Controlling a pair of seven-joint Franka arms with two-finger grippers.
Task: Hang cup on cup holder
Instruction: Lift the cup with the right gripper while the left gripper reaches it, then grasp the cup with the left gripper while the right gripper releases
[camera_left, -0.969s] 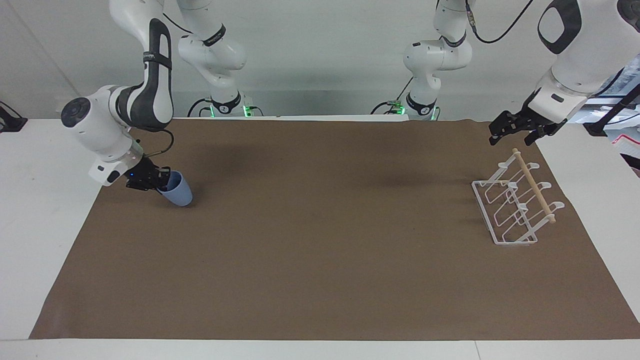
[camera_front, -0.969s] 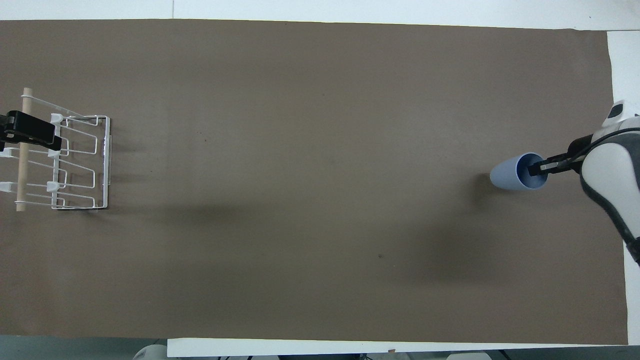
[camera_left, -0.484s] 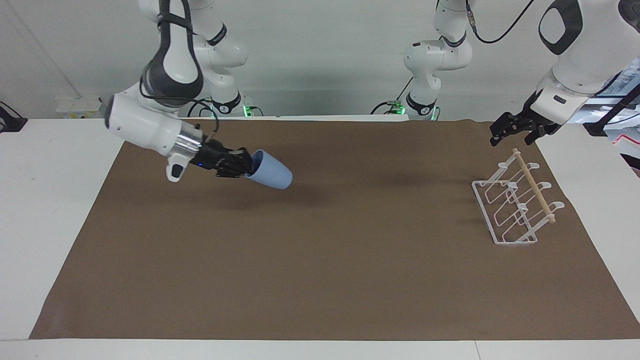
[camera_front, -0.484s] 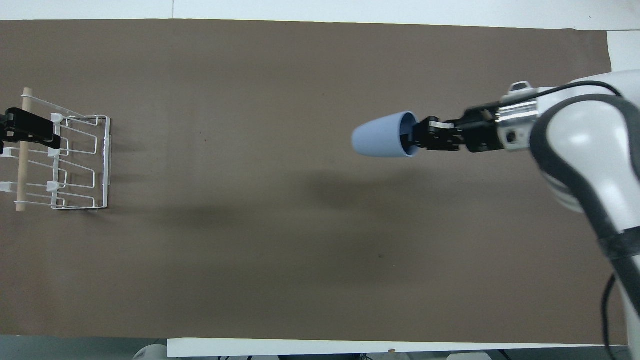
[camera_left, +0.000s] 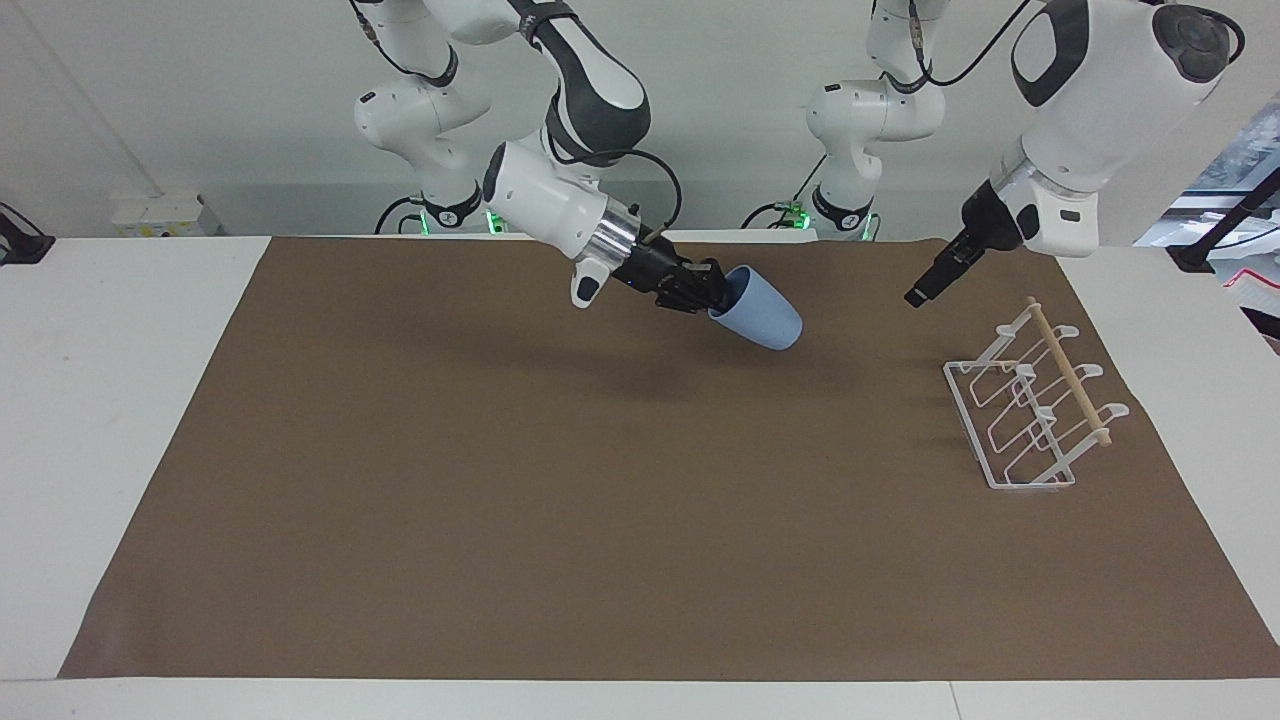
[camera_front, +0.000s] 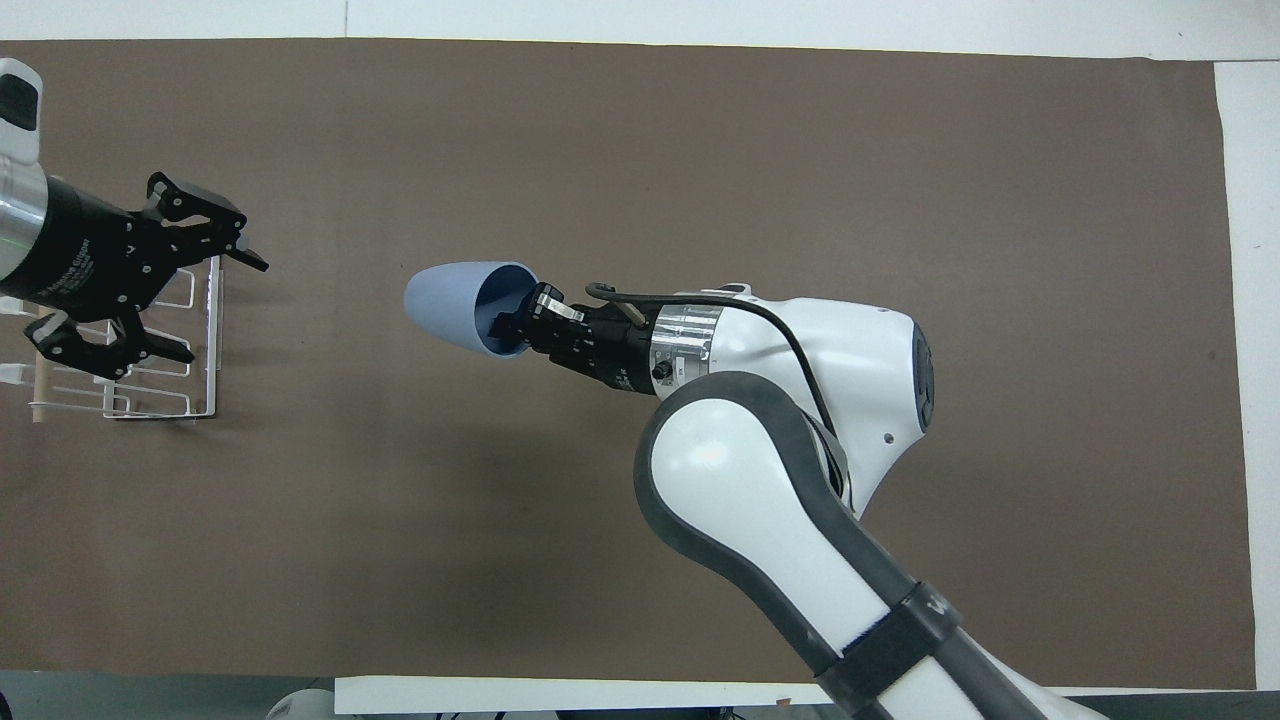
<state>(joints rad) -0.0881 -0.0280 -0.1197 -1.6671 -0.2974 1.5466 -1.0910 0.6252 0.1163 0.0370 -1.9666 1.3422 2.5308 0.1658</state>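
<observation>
My right gripper (camera_left: 715, 293) is shut on the rim of the light-blue cup (camera_left: 765, 318), with one finger inside it. It holds the cup on its side in the air over the middle of the mat, base toward the white wire cup holder (camera_left: 1068, 372). The overhead view shows the same right gripper (camera_front: 515, 318), cup (camera_front: 445, 305) and cup holder (camera_front: 214, 340). The holder stands at the left arm's end of the mat. My left gripper (camera_left: 915, 297) is open and empty in the air. In the overhead view the left gripper (camera_front: 222, 310) is over the holder's edge that faces the cup.
A brown mat (camera_left: 600, 500) covers most of the white table (camera_left: 100, 400). Nothing else stands on the mat. The right arm's large white links (camera_front: 800, 450) stretch over the mat's middle in the overhead view.
My right gripper has lifted the cup off the mat at its own end and carried it past the middle toward the cup holder. My left gripper has swung toward the cup.
</observation>
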